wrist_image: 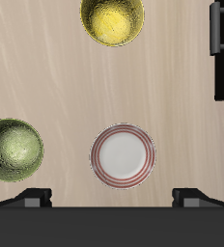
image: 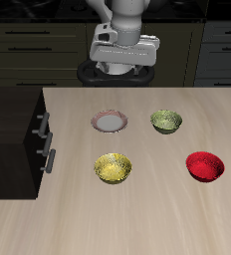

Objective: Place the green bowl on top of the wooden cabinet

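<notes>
Raised above the back of the light wood-grain tabletop [image: 147,214], over a small red-rimmed white plate [image: 109,122]: the gripper [image: 122,68], jaws spread wide, holding nothing. Resting on the tabletop beside the plate, the small round olive-green bowl [image: 166,122]. Well apart from it, at the tabletop's edge, the dark boxy wooden cabinet [image: 13,139]. Nearer the front edge: a yellow-gold speckled bowl [image: 114,168] and a glossy red bowl [image: 204,165].

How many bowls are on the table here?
3: the green bowl farther back beside the plate, the yellow bowl nearer the front edge, and the red bowl opposite the wooden cabinet.
</notes>
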Motion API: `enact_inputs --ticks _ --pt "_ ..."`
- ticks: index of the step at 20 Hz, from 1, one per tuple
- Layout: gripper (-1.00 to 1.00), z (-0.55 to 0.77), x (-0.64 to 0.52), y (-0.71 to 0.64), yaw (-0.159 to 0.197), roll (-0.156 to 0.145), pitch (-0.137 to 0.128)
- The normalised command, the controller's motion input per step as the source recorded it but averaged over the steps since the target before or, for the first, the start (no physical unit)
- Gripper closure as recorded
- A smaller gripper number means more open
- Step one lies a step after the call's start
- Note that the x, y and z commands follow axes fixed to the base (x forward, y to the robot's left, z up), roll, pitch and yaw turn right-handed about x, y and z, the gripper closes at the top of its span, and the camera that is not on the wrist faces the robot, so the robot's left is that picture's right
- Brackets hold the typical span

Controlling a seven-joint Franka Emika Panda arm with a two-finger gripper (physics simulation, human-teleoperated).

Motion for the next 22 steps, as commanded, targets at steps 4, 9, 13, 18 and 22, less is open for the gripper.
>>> enact_inputs --ticks 4,9,13,18,22 --pt "-1.0 -0.1 -0.05 0.08 0.018 -0.055 -0.022" --pt "-1.0 -0.08 -0.03 0.24 0.016 -0.015 -0.009" --pt "-1.0 -0.08 -0.15 0.37 -0.009 0.024 -0.004" --pt "-1.0 -0.07 -0.09 0.21 0.015 0.0 0.006" --pt "-1.0 0.07 -0.11 0.19 0.009 0.008 -0.021"
